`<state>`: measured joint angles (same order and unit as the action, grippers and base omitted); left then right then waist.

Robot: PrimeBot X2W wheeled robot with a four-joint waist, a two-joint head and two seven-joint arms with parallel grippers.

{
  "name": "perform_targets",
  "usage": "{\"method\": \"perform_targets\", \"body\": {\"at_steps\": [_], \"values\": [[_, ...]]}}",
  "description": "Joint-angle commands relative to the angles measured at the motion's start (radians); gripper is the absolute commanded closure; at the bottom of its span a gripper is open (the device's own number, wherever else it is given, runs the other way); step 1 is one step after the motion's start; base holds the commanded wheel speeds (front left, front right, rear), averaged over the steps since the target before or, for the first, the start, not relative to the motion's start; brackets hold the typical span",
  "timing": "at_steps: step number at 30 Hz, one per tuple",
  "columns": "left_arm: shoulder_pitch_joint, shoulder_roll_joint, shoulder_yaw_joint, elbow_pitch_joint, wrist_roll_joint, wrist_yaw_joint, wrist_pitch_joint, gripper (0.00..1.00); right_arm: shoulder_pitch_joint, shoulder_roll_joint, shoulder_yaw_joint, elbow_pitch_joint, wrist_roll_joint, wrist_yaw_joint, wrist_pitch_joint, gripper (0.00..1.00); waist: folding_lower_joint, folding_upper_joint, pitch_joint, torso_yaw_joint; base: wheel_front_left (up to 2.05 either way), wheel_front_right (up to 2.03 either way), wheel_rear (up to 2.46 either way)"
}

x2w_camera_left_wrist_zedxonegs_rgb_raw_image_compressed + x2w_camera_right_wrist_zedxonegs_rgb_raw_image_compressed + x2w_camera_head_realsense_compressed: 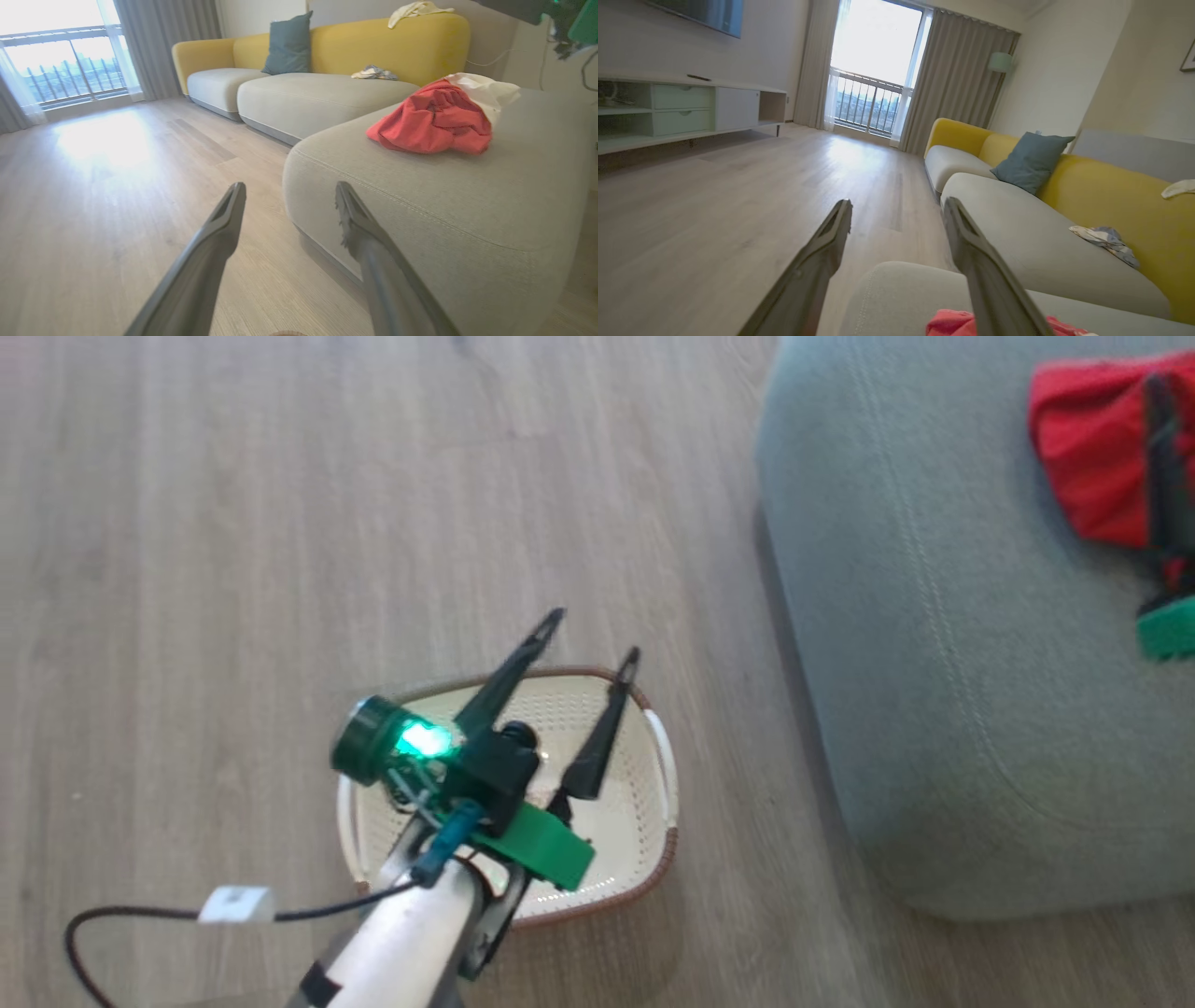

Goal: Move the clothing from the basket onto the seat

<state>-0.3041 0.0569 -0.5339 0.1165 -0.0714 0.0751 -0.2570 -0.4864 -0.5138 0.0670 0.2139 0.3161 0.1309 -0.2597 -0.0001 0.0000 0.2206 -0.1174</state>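
Observation:
The cream basket (653, 882) stands on the wooden floor left of the seat (934, 663), and the part of its inside that I see is bare plastic. My left gripper (596, 636) hovers over the basket, open and holding nothing; its fingers (224, 224) point toward the seat's corner (467, 210). A bundle of red clothing (1088, 457) with a white band lies on the seat (434, 121). My right gripper (897, 205) is open just above that clothing (952, 324), and one of its dark fingers (1162, 457) crosses the red fabric.
A yellow sofa (373, 42) with grey cushions, a teal pillow (289, 44) and small loose cloths runs behind the seat. A low TV cabinet (691, 107) lines the opposite wall. Open wooden floor (280, 569) stretches left of the basket. A black cable (121, 915) trails from my left arm.

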Motion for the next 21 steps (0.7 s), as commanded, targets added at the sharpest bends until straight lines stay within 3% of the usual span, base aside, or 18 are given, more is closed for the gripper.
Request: {"method": "perform_targets", "body": {"at_steps": [1, 7, 11, 16, 21], "values": [[-0.01, -0.005, 0.044, -0.038, 0.0, 0.01, -0.005, 0.0, 0.019, -0.008, 0.002, -0.044, -0.01, 0.0, -0.002, 0.0, 0.0001, 0.0, -0.023, 0.028, 0.0, 0.0, 0.0], [0.026, -0.006, 0.118, -0.042, -0.002, 0.048, -0.005, 0.0, 0.121, 0.078, -0.022, -0.152, -0.019, 0.0, -0.002, 0.0, 0.0001, 0.0, -0.044, 0.082, 0.0, 0.0, 0.0], [0.053, -0.006, 0.168, -0.052, -0.051, 0.117, -0.005, 0.0, 0.196, 0.172, -0.047, -0.197, -0.023, 0.0, -0.002, 0.0, 0.0001, 0.0, -0.056, 0.124, 0.0, 0.0, 0.0], [0.082, -0.006, 0.202, -0.028, -0.062, 0.138, -0.005, 0.0, 0.249, 0.269, -0.078, -0.17, -0.017, 0.0, -0.002, 0.0, 0.0001, 0.0, -0.068, 0.155, 0.0, 0.0, 0.0], [0.109, -0.007, 0.23, -0.016, -0.059, 0.158, -0.005, 0.0, 0.289, 0.324, -0.076, -0.142, -0.046, 0.0, -0.002, 0.0, 0.0001, 0.0, -0.08, 0.175, 0.0, 0.0, 0.0]]}}
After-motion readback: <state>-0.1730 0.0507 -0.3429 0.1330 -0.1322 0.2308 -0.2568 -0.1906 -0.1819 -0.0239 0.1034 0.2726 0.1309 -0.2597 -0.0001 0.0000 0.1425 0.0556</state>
